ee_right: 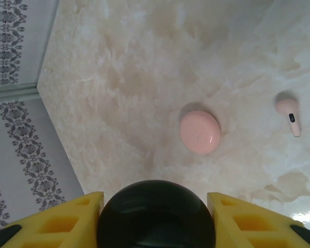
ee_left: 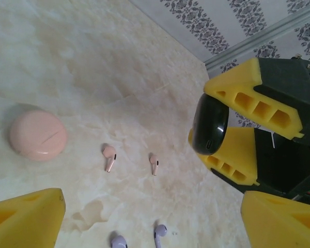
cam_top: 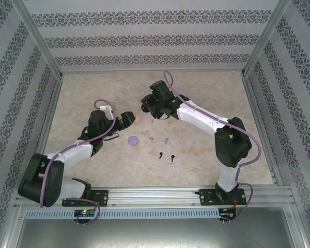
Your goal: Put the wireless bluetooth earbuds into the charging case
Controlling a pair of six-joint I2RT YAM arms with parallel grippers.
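Note:
My right gripper (cam_top: 146, 107) is shut on a round black charging case (ee_right: 155, 223), which fills the gap between its yellow fingers (ee_right: 72, 222). In the left wrist view the same black case (ee_left: 210, 124) hangs above the table at the right. My left gripper (ee_left: 152, 212) stands open with nothing between its fingers, just left of a closed pink case (cam_top: 138, 118). Two pink earbuds (ee_left: 109, 156) (ee_left: 154, 163) lie on the table past the pink case (ee_left: 37, 135). Two purple earbuds (cam_top: 151, 138) (cam_top: 166, 140) and two black earbuds (cam_top: 160, 154) (cam_top: 172, 158) lie nearer the bases.
A closed purple case (cam_top: 133, 139) lies flat left of the purple earbuds. Patterned walls enclose the marble tabletop (cam_top: 212, 93) on three sides. An aluminium rail (cam_top: 160, 194) runs along the near edge.

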